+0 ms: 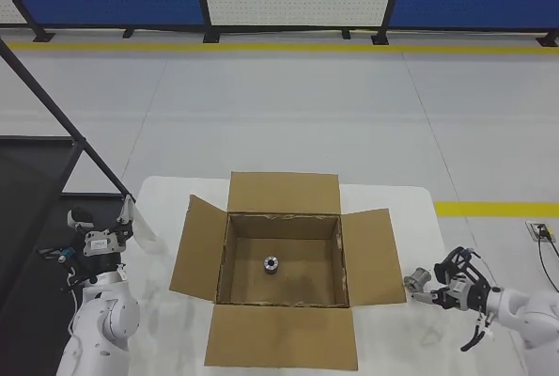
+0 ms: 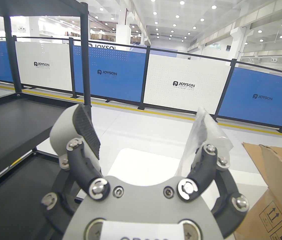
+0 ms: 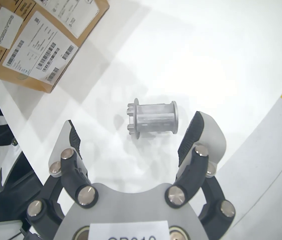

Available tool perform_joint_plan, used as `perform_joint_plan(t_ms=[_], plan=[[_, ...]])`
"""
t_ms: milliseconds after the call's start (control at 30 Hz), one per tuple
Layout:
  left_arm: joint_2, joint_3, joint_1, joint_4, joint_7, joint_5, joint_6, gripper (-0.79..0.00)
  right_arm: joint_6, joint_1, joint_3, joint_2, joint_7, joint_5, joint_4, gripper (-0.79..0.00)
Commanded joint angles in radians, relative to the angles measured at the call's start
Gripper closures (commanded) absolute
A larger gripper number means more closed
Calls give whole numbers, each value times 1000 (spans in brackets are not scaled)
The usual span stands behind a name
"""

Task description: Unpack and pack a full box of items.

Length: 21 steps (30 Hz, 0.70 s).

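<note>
**Top view.** The cardboard box (image 1: 284, 334) is sitting open at the middle of the white table (image 1: 401, 202), with all four flaps lying spread outward. A round metal piece (image 1: 271, 264) is resting on the box floor, near its centre. The left gripper (image 1: 124, 226) is hanging over the table's left edge, apart from the left flap, with a clear plastic bag (image 1: 146, 230) at it. The right gripper (image 1: 436, 285) is sitting low at the table's right side. It is just beside a metal spool (image 1: 416, 280) that is lying on the table outside the right flap.

**Left wrist view.** The left gripper's jaws are standing wide apart, released. The bag is clinging over one finger, and the other ribbed pad (image 2: 86, 128) is showing bare. Nothing is being pinched between them. A black shelf rack (image 2: 11, 126) is standing alongside.

**Right wrist view.** The right gripper's jaws are spread, released. The spool is lying on its side on the table, just ahead of the fingertips and touching neither. A box flap with paper labels (image 3: 41, 51) is lying near it.
</note>
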<state>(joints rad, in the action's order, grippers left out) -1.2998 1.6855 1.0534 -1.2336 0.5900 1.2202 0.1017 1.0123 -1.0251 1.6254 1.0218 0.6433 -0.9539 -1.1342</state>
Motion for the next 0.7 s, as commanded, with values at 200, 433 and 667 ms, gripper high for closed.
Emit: perform_joint_plan(t_ms=[200,433,667], plan=[[0,0,0,0,0,0,0,-785,0,9,-92,-57,-313,-211,56,-785],[0,0,0,0,0,0,0,-785,-2,81,-156,-67,-476,-321,179,-785],[0,0,0,0,0,0,0,-785,-78,169,-237,-47,-515,-359,289,-785]])
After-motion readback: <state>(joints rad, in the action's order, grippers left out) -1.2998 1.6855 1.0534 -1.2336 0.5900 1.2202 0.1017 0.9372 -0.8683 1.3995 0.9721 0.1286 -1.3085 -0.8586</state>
